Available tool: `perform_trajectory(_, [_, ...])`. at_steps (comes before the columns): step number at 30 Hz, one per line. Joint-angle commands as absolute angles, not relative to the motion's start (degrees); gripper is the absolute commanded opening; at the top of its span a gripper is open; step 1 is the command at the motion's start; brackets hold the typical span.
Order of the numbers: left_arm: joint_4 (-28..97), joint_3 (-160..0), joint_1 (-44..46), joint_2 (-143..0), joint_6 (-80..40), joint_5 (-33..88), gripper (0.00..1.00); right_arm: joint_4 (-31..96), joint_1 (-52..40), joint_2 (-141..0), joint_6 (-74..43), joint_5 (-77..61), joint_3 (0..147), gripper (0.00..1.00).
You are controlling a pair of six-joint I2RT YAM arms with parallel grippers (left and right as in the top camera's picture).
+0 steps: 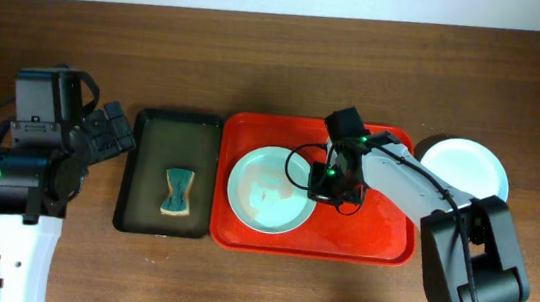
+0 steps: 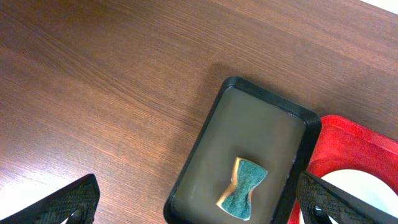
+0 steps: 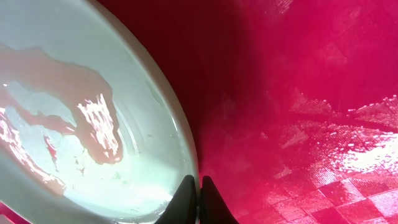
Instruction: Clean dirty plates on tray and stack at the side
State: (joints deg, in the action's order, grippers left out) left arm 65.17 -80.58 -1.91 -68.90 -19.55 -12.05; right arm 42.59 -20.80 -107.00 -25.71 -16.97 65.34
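Two claws to log, nearest things first.

Right claw [image 3: 198,198]: the jaws are closed tip to tip, down low over the red tray [image 1: 381,238]. The tips sit right at the rim of the mint-blue plate [image 1: 269,188]. You cannot tell from either view whether that rim is nipped between the tips or only touched. The plate spreads out to this claw's left, lying flat in the red tray. In the wrist view, pinkish streaks cross its glossy face. Bare red floor lies under the claw and to its right.

Farther to this claw's right, off the tray on the table [image 1: 80,41], is the stack of plates [image 1: 464,166], just beside the tray's far right corner. A mint-blue plate is on top, and a dark rim shows beneath it on the side nearest the claw.

Well to this claw's left, past the plate, the dark tray [image 1: 142,170] lies just beside the red one. A green and tan sponge [image 1: 178,192], pinched at the waist, rests in it.

Left claw [image 1: 119,132]: the jaws are spread wide and hold nothing. You'll find it over bare wood with the dark tray just to its right. The sponge lies ahead of it, toward its right finger [image 2: 336,199].
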Motion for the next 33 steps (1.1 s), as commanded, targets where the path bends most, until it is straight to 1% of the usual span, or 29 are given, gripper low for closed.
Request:
perform_trajectory(1, [65.3,-80.8,-2.2,-68.9,-20.3,-12.5,0.99,42.5,-21.0,-107.2,-25.8,-15.8,64.9,0.04])
perform_trajectory(19, [65.3,-80.8,-2.2,-68.9,-20.3,-12.5,0.99,41.1,-21.0,-107.2,-25.8,-16.0,64.9,0.04])
perform_trajectory(20, [65.3,-80.8,-2.2,-68.9,-20.3,-12.5,0.99,41.1,-21.0,-107.2,-25.8,-16.0,64.9,0.11])
perform_trajectory(21, [65.3,-80.8,-2.2,-68.9,-20.3,-12.5,0.99,41.1,-21.0,-107.2,-25.8,-16.0,64.9,0.2])
perform_trajectory(22, [65.3,-80.8,-2.2,-68.9,-20.3,-12.5,0.99,41.1,-21.0,-107.2,-25.8,-16.0,64.9,0.21])
perform_trajectory(23, [65.3,-80.8,-2.2,-68.9,-20.3,-12.5,0.99,41.1,-21.0,-107.2,-25.8,-16.0,64.9,0.21])
perform_trajectory(29, [65.3,-80.8,-2.2,-68.9,-20.3,-12.5,0.99,39.8,-21.0,-107.2,-25.9,-15.9,62.9,0.04])
perform_trajectory(31, [65.3,-80.8,-2.2,-68.9,-20.3,-12.5,0.99,40.2,-20.6,-107.2,-26.0,-16.1,64.4,0.04])
perform_trajectory(33, [65.3,-80.8,-2.2,-68.9,-20.3,-12.5,0.99,44.3,-19.3,-107.1,-25.8,-17.6,68.6,0.04])
